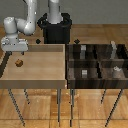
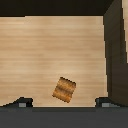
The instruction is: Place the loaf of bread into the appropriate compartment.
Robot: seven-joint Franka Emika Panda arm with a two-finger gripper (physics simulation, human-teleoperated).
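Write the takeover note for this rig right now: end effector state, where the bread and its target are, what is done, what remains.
End effector: empty, above the light-wood tray near its back corner on the exterior view's left. Only the two fingertips show in the wrist view, set apart, nothing between them.
Loaf of bread: lying on the tray floor, untouched, just below and ahead of the end effector; also seen at.
Compartment: front quarter of the dark divided bin, nearest the tray, holding a small pale grey cube.
Done: approach to the loaf only.
Left: descend, grasp the loaf, carry it to the bin, release into that quarter.
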